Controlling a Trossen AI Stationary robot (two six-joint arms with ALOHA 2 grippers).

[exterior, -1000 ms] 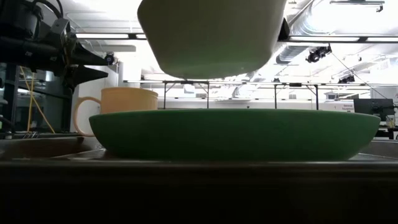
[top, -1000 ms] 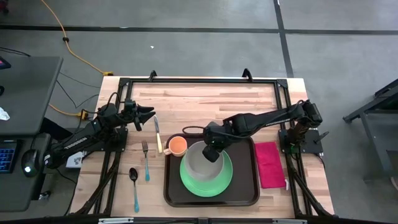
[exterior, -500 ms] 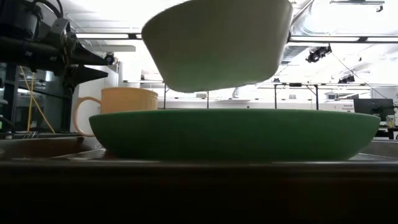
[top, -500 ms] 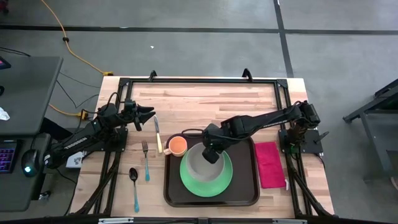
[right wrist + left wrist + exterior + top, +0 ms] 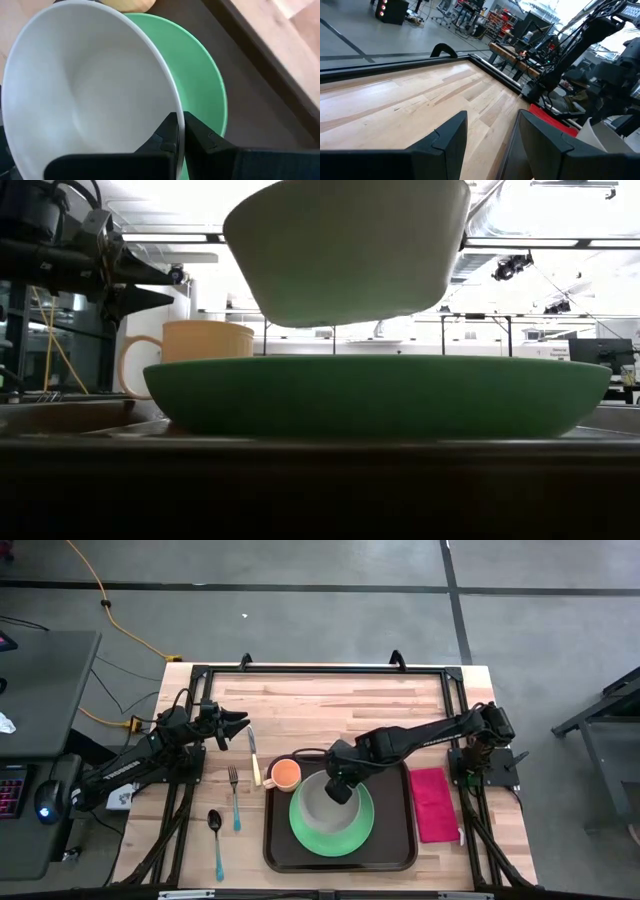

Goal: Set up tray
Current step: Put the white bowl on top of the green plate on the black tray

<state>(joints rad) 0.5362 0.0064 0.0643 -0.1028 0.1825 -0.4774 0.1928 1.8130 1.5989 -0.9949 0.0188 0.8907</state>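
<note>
The dark brown tray lies at the table's near middle. On it rests a green plate, and an orange cup stands at its far left corner. A grey-white bowl hangs over the plate with my right gripper shut on its rim. In the low view the bowl floats tilted, clear of the plate. My left gripper waits open and level at the table's far left, with nothing between its fingers. My right gripper pinches the bowl's rim on its far right side, one finger inside the bowl and the other outside. The fingers slant down from the table's right. The bowl hangs clear above the plate, tilted with its left side lower.
A knife, a fork and a spoon lie on the wood left of the tray. A magenta napkin lies right of it. The far half of the table is bare wood inside a black frame.
The bowl in my right gripper has sunk a little toward the green plate, its left side still hanging lower.
</note>
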